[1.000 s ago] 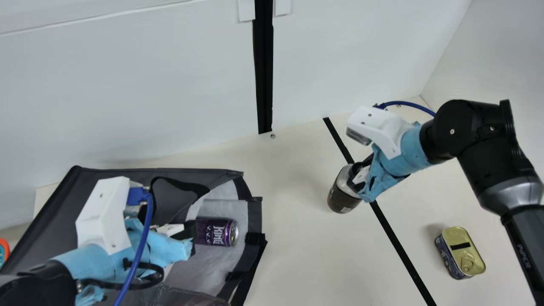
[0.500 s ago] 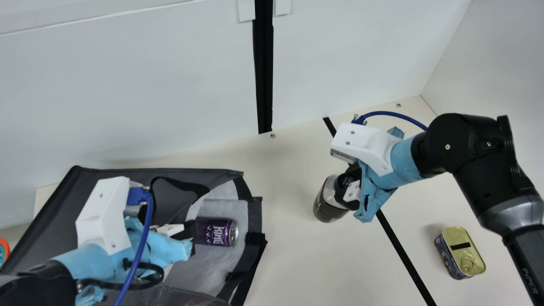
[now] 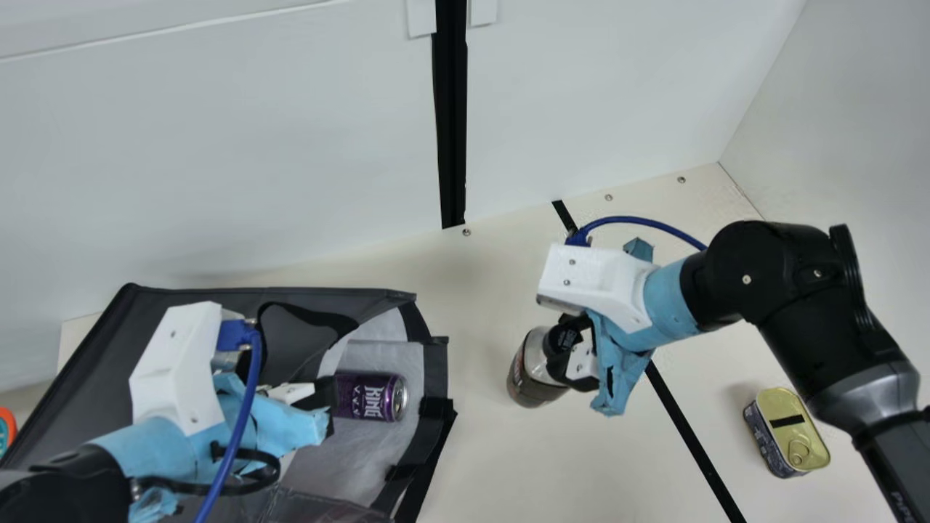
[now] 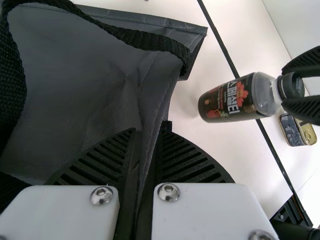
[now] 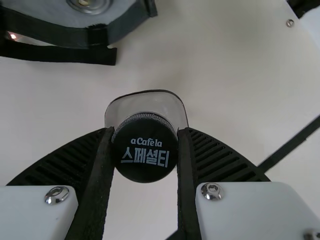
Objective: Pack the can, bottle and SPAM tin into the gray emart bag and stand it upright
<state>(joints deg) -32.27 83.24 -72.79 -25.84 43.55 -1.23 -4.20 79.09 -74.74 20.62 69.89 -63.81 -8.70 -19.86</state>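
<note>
The gray bag (image 3: 80,363) lies on its side, its mouth facing right, with the purple can (image 3: 369,396) inside near the opening. My left gripper (image 3: 323,407) is at the bag's upper side; in the left wrist view, my left gripper (image 4: 145,165) is shut on a fold of the bag (image 4: 95,100). My right gripper (image 3: 574,349) holds the bottle (image 3: 532,370) by its cap, tilted, to the right of the bag mouth. In the right wrist view, my right gripper (image 5: 145,155) pinches the black cap (image 5: 145,150) from both sides. The SPAM tin (image 3: 788,432) rests at the right.
A black tape line (image 3: 683,421) crosses the table (image 3: 494,465) between bag and tin. White walls (image 3: 218,145) stand behind and at the right. An orange and teal object (image 3: 7,428) shows at the far left edge.
My right gripper has carried the bottle left and nearer to the main view's bottom, closer to the bag mouth. My left arm, bag, can and tin have kept still.
</note>
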